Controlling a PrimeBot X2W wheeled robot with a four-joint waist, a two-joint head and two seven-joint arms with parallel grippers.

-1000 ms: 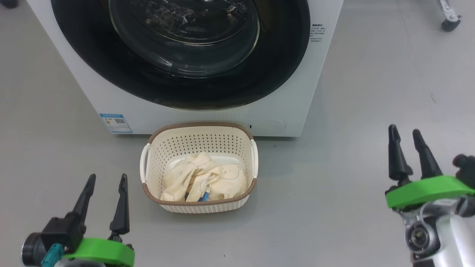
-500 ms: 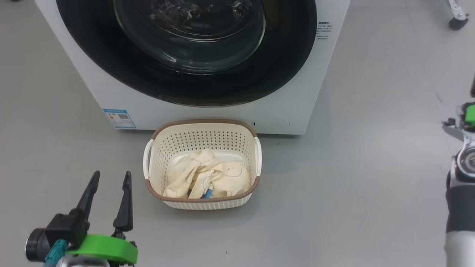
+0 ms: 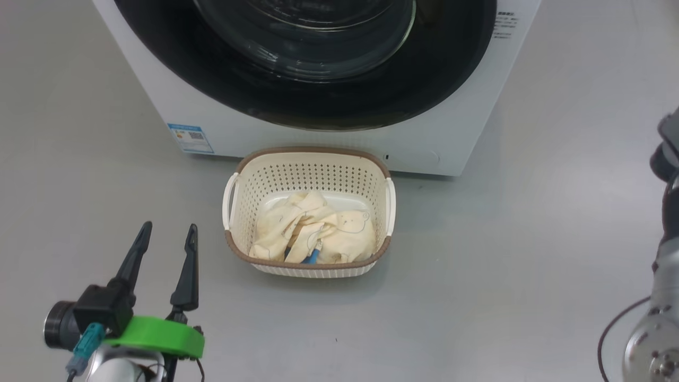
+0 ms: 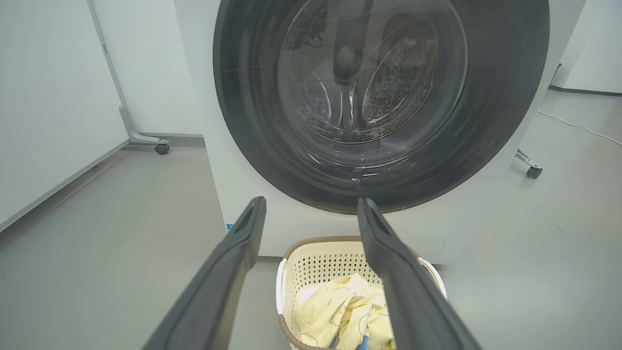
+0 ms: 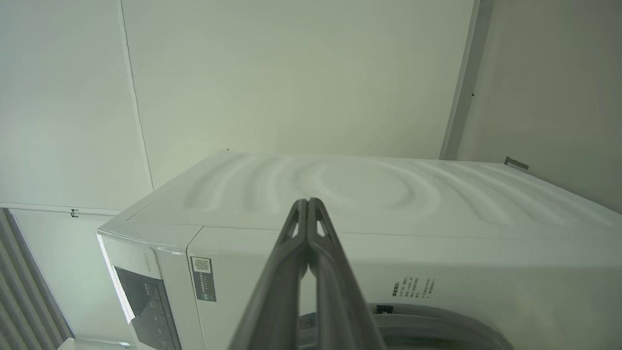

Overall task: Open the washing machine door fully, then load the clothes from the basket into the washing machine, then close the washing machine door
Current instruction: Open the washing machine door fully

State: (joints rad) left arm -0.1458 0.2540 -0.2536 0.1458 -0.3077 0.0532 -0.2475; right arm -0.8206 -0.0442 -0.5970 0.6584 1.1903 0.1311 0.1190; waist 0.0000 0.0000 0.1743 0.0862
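Observation:
The washing machine (image 3: pixel 185 111) stands at the top of the head view, and its glossy black door (image 3: pixel 212 58) lies flush against its front. On the floor just before it sits the cream basket (image 3: pixel 313 175) holding the pale clothes (image 3: pixel 318 233). My left gripper (image 3: pixel 167 233) hovers open and empty to the basket's lower left. Its wrist view looks between its spread fingers (image 4: pixel 233 253) at the door (image 4: pixel 495 97), the basket (image 4: pixel 320 267) and the clothes (image 4: pixel 340 311). My right gripper (image 5: pixel 307 204) is shut on nothing, held high by the machine's white panel (image 5: pixel 388 194) near the control panel (image 5: pixel 146 301).
My right arm (image 3: pixel 666 265) rises along the right edge of the head view. Grey floor surrounds the basket. A white partition on a castor (image 4: pixel 160 146) stands left of the machine. To its right are another castor (image 4: pixel 533 171) and a cable (image 4: pixel 578 126) on the floor.
My right gripper has risen out of the head view and shut its fingers. The head camera has shifted, so the machine and basket appear further right. My left gripper stays open.

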